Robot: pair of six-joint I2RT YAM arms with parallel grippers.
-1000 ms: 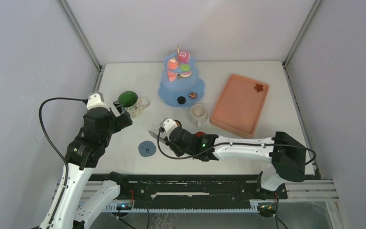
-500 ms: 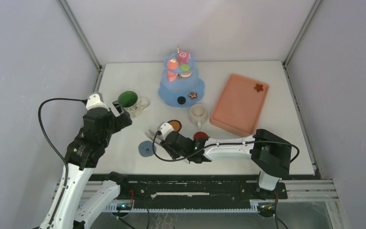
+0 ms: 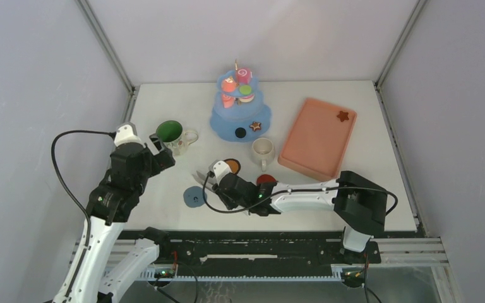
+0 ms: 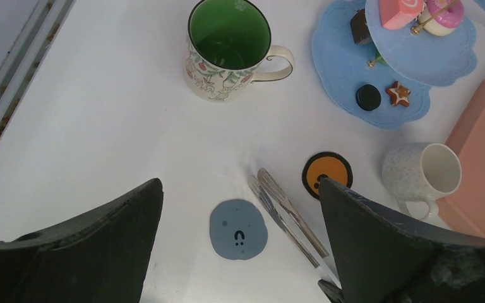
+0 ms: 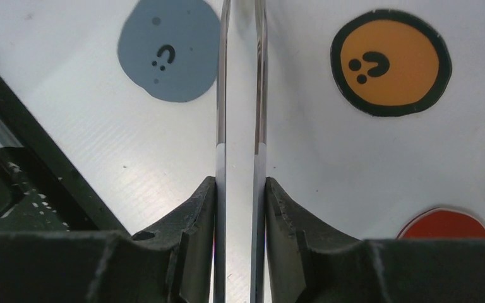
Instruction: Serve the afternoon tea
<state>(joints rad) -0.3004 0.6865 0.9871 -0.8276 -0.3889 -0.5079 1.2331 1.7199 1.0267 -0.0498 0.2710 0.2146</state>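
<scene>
My right gripper (image 3: 220, 187) (image 5: 240, 189) is shut on a pair of metal tongs (image 5: 240, 95), whose tips (image 3: 201, 177) point left, just above the table between a blue coaster (image 3: 194, 197) and an orange coaster (image 3: 230, 166). My left gripper (image 3: 161, 151) (image 4: 240, 186) is open and empty, above the table near the green mug (image 3: 169, 132) (image 4: 227, 47). The cream mug (image 3: 263, 150) (image 4: 420, 173) stands beside the salmon tray (image 3: 309, 154). Pastries sit on a blue tiered stand (image 3: 222, 120): a pink swirl roll (image 3: 244, 75), a black round (image 4: 368, 96) and a brown star (image 4: 398, 93). No grey mug is in view.
Another brown star (image 3: 342, 116) lies in the tray's far corner. A red coaster (image 3: 266, 180) (image 5: 445, 224) lies by my right arm. The blue coaster (image 5: 167, 47) and orange coaster (image 5: 389, 61) flank the tongs. A black rail runs along the table's near edge.
My right arm came down with the tongs, uncovering the orange and red coasters, and is still moving. My left arm has not moved.
</scene>
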